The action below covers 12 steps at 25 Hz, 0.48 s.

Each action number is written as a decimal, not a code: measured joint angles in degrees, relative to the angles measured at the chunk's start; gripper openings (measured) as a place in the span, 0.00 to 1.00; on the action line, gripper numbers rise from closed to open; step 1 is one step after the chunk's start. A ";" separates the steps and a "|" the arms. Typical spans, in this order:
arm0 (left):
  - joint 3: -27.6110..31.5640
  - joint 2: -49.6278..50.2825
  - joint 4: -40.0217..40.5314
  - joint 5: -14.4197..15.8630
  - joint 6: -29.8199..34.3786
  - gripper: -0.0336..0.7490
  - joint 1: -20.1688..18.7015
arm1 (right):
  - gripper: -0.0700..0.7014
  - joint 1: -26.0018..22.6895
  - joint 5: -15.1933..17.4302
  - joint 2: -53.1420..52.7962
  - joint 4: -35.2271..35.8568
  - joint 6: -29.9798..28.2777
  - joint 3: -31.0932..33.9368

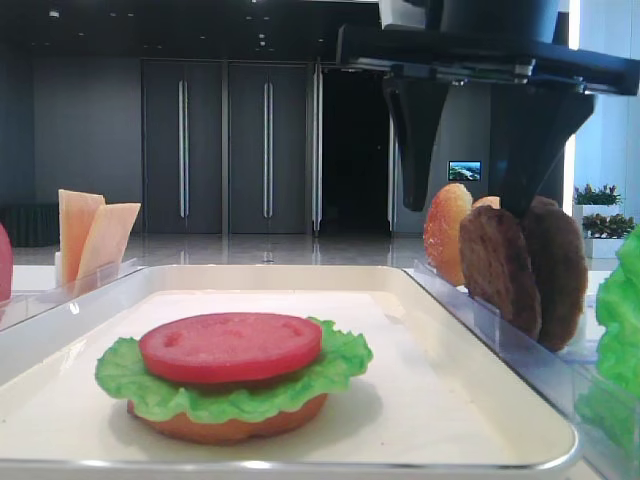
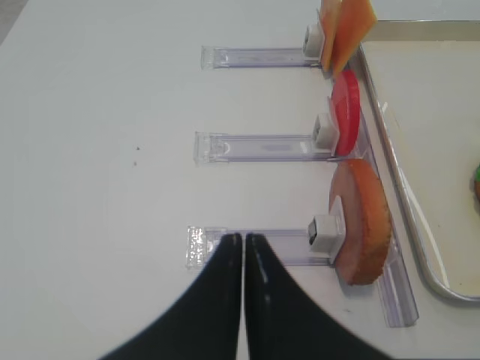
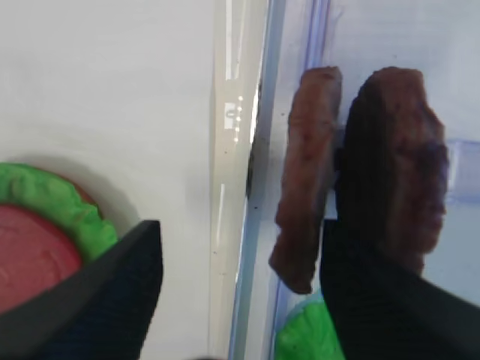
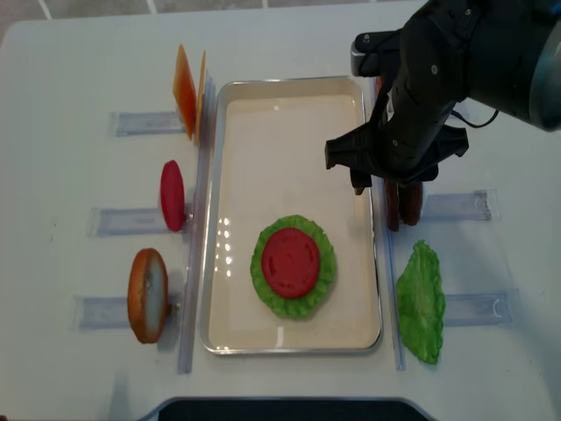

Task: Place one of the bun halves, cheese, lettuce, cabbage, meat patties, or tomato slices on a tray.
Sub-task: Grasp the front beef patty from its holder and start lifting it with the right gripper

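The right gripper (image 3: 240, 277) hangs wide open with nothing in it, one finger (image 3: 97, 292) over the tray (image 3: 135, 97), the other (image 3: 375, 300) down between the two meat patties (image 3: 307, 180) standing on edge in their clear rack (image 3: 319, 45). So the nearer patty sits right in the gap between the jaws, just past the tray's rim. It looks stiff, rough-grained and light, a toy disc that should not squash or slip; pinching across its flat faces near the top edge seems the safe hold, lifting straight up clear of the rack. Further out on the tray, the stack waits: bun half (image 1: 230, 425), lettuce (image 1: 130, 375), tomato slice (image 1: 230, 345) on top. Away on the other side, the left gripper (image 2: 244, 247) is closed tight and empty above the table, beside the spare bun half (image 2: 364, 225).
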 joint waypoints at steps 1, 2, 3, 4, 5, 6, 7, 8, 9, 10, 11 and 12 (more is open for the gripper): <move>0.00 0.00 0.00 0.00 0.00 0.04 0.00 | 0.69 0.00 -0.13 0.37 0.00 -0.05 0.00; 0.00 0.00 0.00 0.00 0.00 0.04 0.00 | 0.69 0.00 -0.32 0.66 -0.38 -0.05 0.00; 0.00 0.00 0.00 0.00 0.00 0.04 0.00 | 0.69 0.00 -0.44 1.06 -0.63 -0.05 0.00; 0.00 0.00 0.00 0.00 0.00 0.04 0.00 | 0.69 0.00 -0.57 1.37 -1.03 -0.05 0.00; 0.00 0.00 0.00 0.00 0.00 0.04 0.00 | 0.69 0.00 -0.61 1.72 -1.40 -0.05 0.00; 0.00 0.00 0.00 0.00 0.00 0.04 0.00 | 0.69 0.00 -0.61 2.00 -1.67 -0.09 0.00; 0.00 0.00 0.00 0.00 0.00 0.04 0.00 | 0.69 0.00 -0.61 2.40 -1.73 -0.09 0.00; 0.00 0.00 0.00 0.00 0.00 0.04 0.00 | 0.68 0.00 -0.74 2.66 -1.80 -0.09 0.00; 0.00 0.00 0.00 0.00 0.00 0.04 0.00 | 0.66 0.00 -0.79 3.00 -1.86 -0.09 0.00; 0.00 0.00 0.00 0.00 0.00 0.04 0.00 | 0.63 0.00 -0.79 3.35 -2.06 -0.09 0.00; 0.00 0.00 0.00 0.00 0.00 0.04 0.00 | 0.60 0.00 -0.79 3.64 -2.40 -0.09 0.00; 0.00 0.00 0.00 0.00 0.00 0.04 0.00 | 0.55 0.00 -0.81 3.85 -3.02 -0.09 0.00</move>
